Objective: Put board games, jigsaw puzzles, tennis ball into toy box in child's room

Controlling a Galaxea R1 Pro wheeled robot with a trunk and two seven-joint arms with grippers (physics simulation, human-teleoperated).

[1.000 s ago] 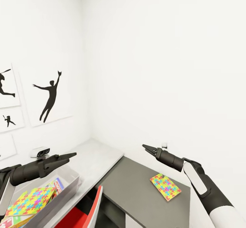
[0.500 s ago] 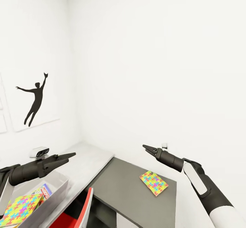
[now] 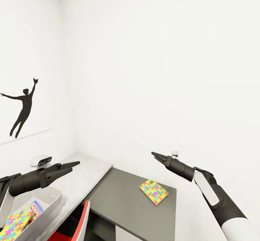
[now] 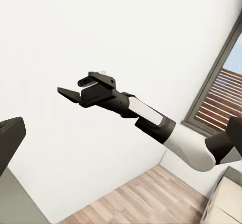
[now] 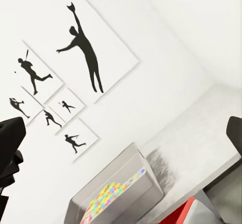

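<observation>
Both arms are hovering above the tabletop (image 3: 90, 172), neither carrying anything. The left pincer (image 3: 74, 164) is pointing forward over the light grey section with its fingers apart. The right pincer (image 3: 156, 155) is hanging above the dark grey corner section, its fingers likewise apart; the left wrist view is showing it (image 4: 68, 92) against the white wall. One jigsaw puzzle (image 3: 154, 192) is lying flat on the dark section, below and well apart from the right pincer. The toy box (image 3: 48, 202) is sitting on the light section beneath the left arm, holding a second jigsaw puzzle (image 3: 14, 224) and a board game (image 3: 35, 208). Silhouette wall pictures (image 5: 83, 50) are hanging behind it.
</observation>
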